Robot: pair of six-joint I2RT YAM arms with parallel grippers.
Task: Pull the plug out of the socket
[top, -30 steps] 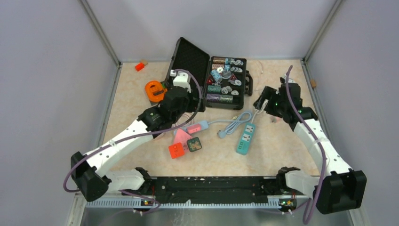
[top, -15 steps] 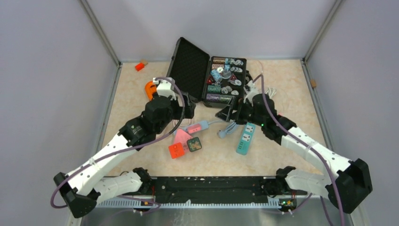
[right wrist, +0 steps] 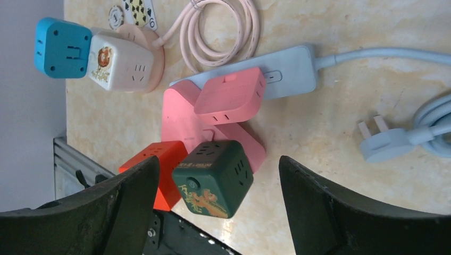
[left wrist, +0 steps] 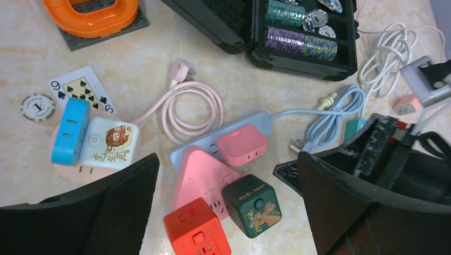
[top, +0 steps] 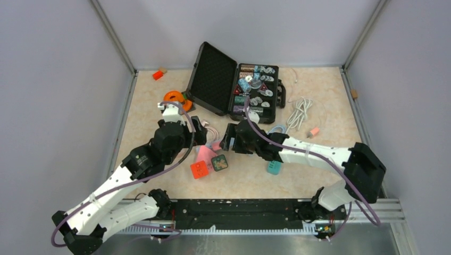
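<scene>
Two open grippers, nothing held: the left gripper (left wrist: 226, 164) and the right gripper (right wrist: 218, 162) both hang with jaws spread wide, mid-frame in the top view. Nearest the arm bases sit the red cube (left wrist: 197, 234) and green cube (left wrist: 252, 204), then the pink plug (left wrist: 242, 146) seated in the grey-blue power strip (left wrist: 199, 150) at frame centre, with the black case (top: 213, 74) upper middle behind. Looks like the approach step to me; next I'd guess one gripper pins the strip while the other closes on the plug and pulls it straight out.
</scene>
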